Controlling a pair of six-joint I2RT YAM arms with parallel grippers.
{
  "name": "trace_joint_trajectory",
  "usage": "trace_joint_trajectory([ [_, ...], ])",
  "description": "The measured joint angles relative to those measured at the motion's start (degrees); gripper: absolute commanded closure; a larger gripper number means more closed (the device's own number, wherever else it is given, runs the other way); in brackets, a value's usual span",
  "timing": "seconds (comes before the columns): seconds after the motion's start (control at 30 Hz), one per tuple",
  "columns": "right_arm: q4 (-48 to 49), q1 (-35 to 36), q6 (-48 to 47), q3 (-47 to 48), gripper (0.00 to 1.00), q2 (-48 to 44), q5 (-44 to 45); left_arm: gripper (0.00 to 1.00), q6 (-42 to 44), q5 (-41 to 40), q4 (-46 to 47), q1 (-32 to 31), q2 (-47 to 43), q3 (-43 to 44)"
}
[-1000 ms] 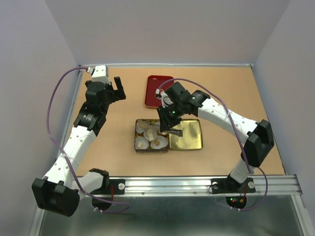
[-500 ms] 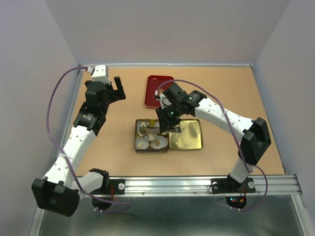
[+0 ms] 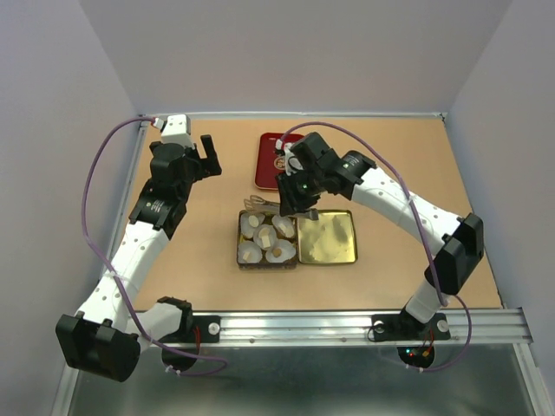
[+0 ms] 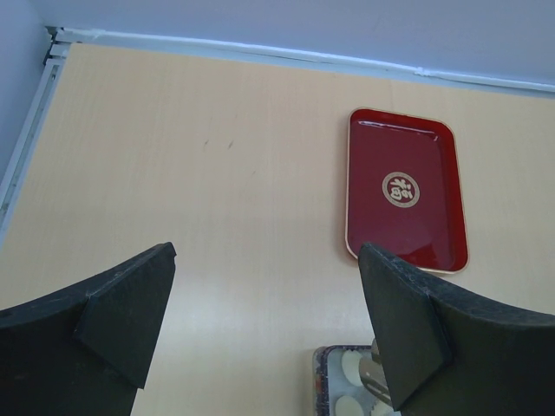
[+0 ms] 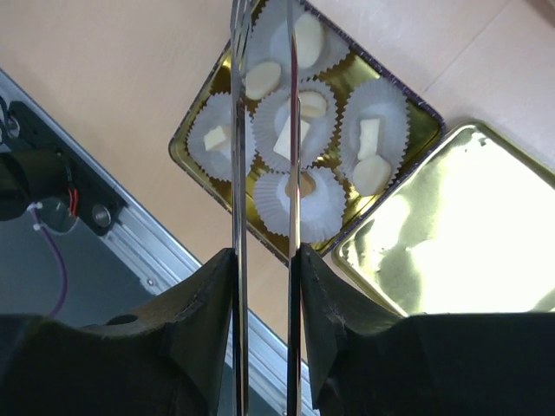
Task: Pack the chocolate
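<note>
Observed right fingers (image 5: pixel 195 321) clenched on long metal tweezers (image 5: pixel 292 130), held at far edge of open gold-coloured square tin (image 5: pixel 189 146). Found cream-white and light brown chocolate pieces (image 5: pixel 371 174) in white fluted paper cups (image 5: pixel 325 208) inside that tin. Noted left fingers (image 4: pixel 121 312) released, spread wide, above tan worktop (image 4: pixel 217 173) near red rectangular tray (image 4: pixel 406 191).

Tray (image 4: pixel 408 238): red, pale rim, round gold emblem (image 4: pixel 401 189).
Tin (image 5: pixel 189 146), lid (image 5: pixel 434 234): gold, shiny.
Cups (image 5: pixel 325 208): white, fluted.
Choc (image 5: pixel 371 173): cream-white, lt brown.
Tweezers (image 5: pixel 293 130): silver.
Bench (image 4: pixel 217 173): tan woodgrain.
Fingers (image 4: pixel 121 303): black.
Arms (image 3: pixel 130 251): white/black.
Cable (image 3: pixel 87 199): purple.
</note>
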Motion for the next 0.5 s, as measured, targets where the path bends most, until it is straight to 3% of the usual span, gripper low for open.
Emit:
trace_joint_trajectory([
  [0.3,0.57,-0.76,0.35,1.01,0.60,-3.02,8.85,0.01,0.00,0.00,0.00,0.00,0.00,0.00],
  [0.5,1.07,-5.55,-0.37,0.96,0.60,-3.17,14.91,0.01,0.00,0.00,0.00,0.00,0.00,0.00],
])
